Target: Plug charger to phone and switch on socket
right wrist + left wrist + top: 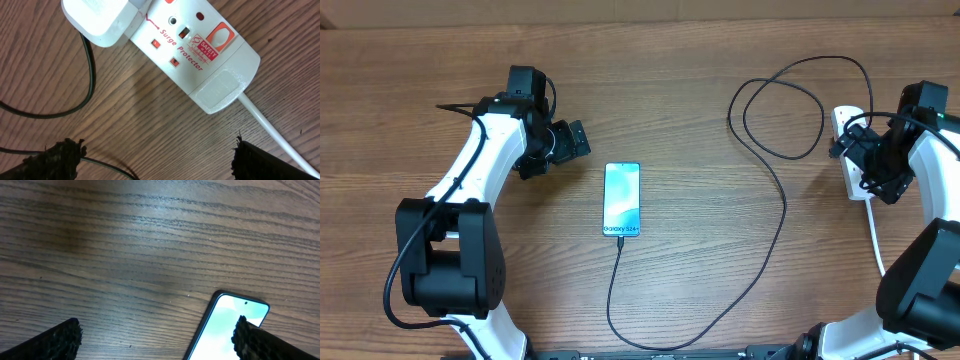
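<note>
Item: socket (200, 55) switch (156, 43): bring your right gripper (160, 160), jaws wide and empty, squarely down on it with one fingertip; left gripper (157, 337) idles open by phone (227, 322).

The white socket (200, 70) carries red lettering "Surge Protector" along its face and a red-and-white sticker (212, 42) headed "SAFETY", while the phone (622, 198) shows "Galaxy S24+" low on its lit screen.
</note>
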Robot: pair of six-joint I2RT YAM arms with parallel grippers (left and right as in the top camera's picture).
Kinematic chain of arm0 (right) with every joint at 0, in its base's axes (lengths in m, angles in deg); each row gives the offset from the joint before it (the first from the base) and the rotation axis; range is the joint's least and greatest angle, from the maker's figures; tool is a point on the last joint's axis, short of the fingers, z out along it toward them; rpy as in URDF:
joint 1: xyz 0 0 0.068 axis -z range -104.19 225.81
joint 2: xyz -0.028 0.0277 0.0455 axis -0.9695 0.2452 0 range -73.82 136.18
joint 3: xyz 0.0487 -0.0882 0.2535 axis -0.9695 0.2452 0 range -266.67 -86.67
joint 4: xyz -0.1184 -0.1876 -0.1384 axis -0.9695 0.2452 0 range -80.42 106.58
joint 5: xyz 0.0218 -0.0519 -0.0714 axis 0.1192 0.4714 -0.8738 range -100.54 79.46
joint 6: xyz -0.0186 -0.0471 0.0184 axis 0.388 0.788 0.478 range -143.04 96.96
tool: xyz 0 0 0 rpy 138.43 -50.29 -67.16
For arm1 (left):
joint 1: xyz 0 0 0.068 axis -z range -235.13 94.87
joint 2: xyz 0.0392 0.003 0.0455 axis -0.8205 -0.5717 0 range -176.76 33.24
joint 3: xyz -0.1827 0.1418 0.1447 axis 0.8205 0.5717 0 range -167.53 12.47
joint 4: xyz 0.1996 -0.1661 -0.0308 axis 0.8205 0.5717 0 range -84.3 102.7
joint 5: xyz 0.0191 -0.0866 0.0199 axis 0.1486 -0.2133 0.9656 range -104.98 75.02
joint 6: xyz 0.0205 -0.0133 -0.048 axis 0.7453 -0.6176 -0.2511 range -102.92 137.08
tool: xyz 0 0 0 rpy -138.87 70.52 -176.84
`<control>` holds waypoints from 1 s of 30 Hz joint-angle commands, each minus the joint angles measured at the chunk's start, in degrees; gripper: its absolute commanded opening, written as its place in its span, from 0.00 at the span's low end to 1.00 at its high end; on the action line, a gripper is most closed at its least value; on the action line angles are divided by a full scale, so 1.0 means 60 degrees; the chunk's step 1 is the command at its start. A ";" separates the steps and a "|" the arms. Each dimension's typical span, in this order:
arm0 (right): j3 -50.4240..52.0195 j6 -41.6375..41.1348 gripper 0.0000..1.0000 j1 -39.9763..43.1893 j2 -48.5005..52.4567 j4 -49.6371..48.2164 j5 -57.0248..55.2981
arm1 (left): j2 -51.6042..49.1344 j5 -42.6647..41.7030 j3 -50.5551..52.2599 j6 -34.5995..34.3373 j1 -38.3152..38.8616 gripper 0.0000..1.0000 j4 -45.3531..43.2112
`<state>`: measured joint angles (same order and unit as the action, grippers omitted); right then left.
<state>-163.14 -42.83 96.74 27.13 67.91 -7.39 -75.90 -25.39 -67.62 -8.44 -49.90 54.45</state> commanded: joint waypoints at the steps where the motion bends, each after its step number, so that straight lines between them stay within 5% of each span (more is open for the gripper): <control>1: -0.0124 0.0025 1.00 -0.0022 -0.0033 -0.0029 0.0022 | -0.0036 0.0091 -0.0109 0.0033 0.0080 1.00 0.0011; 30: -0.0124 0.0025 1.00 -0.0022 -0.0033 -0.0029 0.0022 | 0.3468 0.0087 -0.0106 0.0033 0.1078 1.00 0.0018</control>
<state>-163.14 -42.75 96.74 27.13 67.89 -7.36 -58.26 -25.39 -67.62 -8.44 -43.58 54.54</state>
